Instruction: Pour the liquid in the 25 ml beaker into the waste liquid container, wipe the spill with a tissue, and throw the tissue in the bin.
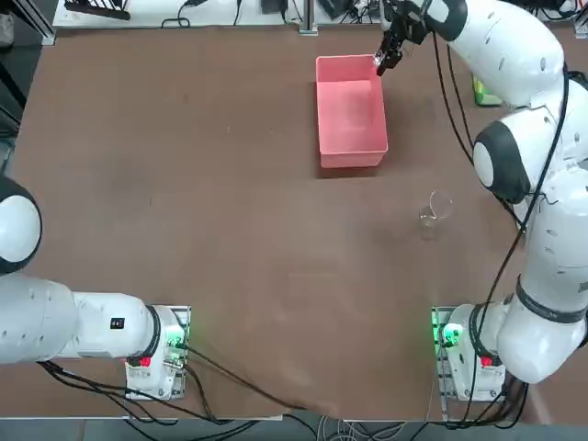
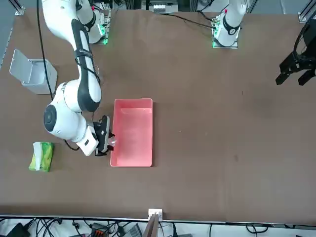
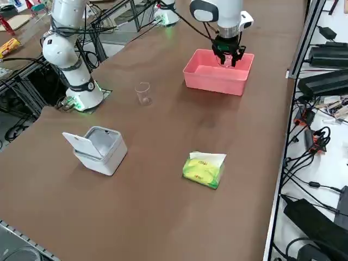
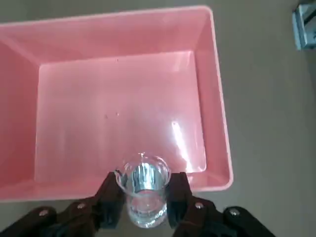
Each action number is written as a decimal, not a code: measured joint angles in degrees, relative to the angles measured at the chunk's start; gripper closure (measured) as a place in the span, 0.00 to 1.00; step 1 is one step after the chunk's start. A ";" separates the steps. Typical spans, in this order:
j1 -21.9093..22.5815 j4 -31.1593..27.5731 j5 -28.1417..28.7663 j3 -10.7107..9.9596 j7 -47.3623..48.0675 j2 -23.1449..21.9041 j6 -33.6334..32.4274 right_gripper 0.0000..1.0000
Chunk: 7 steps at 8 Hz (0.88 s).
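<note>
My right gripper [image 4: 143,190] is shut on the 25 ml beaker [image 4: 143,190], a tiny clear glass vessel with liquid in it, held tilted above the rim of the waste liquid container [image 4: 217,123]. That pink tray [image 1: 349,115] stands at the far middle of the table. In the front view the right gripper [image 2: 107,139] hangs at the tray's [image 2: 132,131] outer wall, near the corner. The bin [image 3: 98,148], pale grey with its lid up, stands near the table's right edge. A green tissue pack [image 3: 203,168] with a white sheet sticking out lies beside it.
A larger clear glass beaker [image 1: 435,210] stands on the brown table, between the tray and the right arm's base. Cables and equipment line the table's edges.
</note>
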 joint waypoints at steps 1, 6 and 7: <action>0.62 0.00 -2.97 -0.02 2.30 0.00 -0.02 0.52; 3.10 0.03 -14.83 -0.17 10.06 -0.02 -2.03 0.52; 3.32 0.35 -17.26 -0.18 11.38 -0.01 -2.88 0.52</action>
